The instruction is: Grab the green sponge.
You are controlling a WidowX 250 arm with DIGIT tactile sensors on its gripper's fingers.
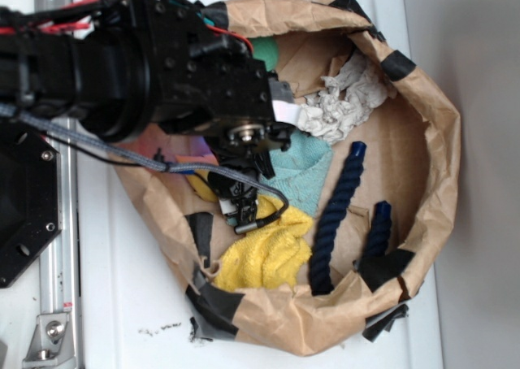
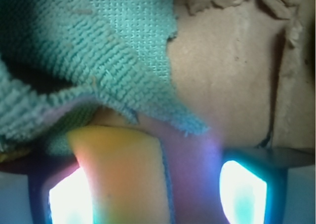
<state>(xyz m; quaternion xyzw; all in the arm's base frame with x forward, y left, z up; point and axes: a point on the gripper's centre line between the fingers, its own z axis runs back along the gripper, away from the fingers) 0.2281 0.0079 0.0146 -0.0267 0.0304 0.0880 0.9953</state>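
The sponge (image 2: 121,174) shows in the wrist view as a yellow foam block with a thin blue-green layer along its right edge. It lies between my fingers, close against the left pad (image 2: 69,199) and well apart from the right pad (image 2: 242,192). My gripper (image 2: 155,184) is open. In the exterior view the gripper (image 1: 244,213) points down into the paper basin, with a yellow bit of the sponge (image 1: 200,187) showing just left of it. The green face is mostly hidden.
A teal towel (image 2: 74,51) (image 1: 305,170) lies just beyond the sponge's far end. The crumpled paper basin (image 1: 431,141) also holds a white rag (image 1: 341,101), a dark blue rope (image 1: 337,214) and a yellow cloth (image 1: 264,255). A green patch (image 1: 264,54) peeks out behind the arm.
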